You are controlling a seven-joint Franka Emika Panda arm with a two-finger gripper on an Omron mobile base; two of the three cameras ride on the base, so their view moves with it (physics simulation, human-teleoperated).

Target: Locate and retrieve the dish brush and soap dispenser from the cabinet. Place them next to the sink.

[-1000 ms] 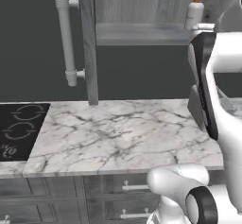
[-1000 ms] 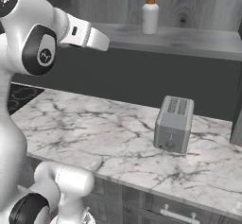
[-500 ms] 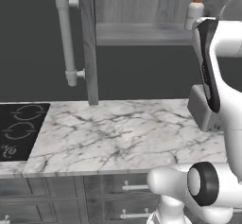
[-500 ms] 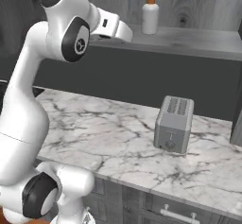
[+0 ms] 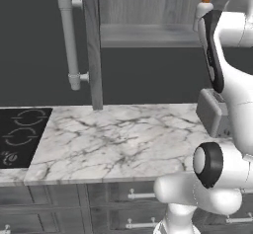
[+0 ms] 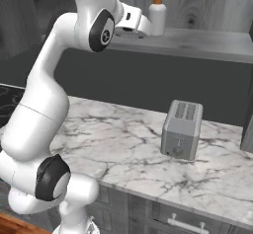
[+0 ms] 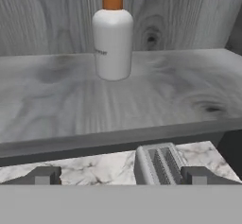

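The soap dispenser (image 7: pixel 112 43), a white bottle with an orange pump, stands upright on the grey shelf of the cabinet (image 7: pixel 156 100). It also shows as the soap dispenser (image 6: pixel 157 16) and the soap dispenser (image 5: pixel 202 11) set back from the shelf's front. My gripper (image 7: pixel 121 176) is open, fingertips wide apart with nothing between them, just in front of the shelf's edge and a short way from the bottle. From the right base, the gripper (image 6: pixel 140 29) hangs at shelf height, left of the bottle. The cabinet door (image 5: pixel 91 45) stands open, with its pale bar handle (image 5: pixel 67 35). The dish brush and the sink are out of view.
A grey toaster (image 6: pixel 182 129) stands on the white marble counter (image 6: pixel 118 144) below the shelf; it shows under the shelf edge as the toaster (image 7: pixel 158 165). A black stovetop (image 5: pixel 20 134) lies at the counter's left end. Grey drawers (image 5: pixel 133 196) run below.
The arm has swung up and stretched toward the shelf, bringing the hand closer to the soap dispenser. The gripper has stayed open. The bottle has not moved.
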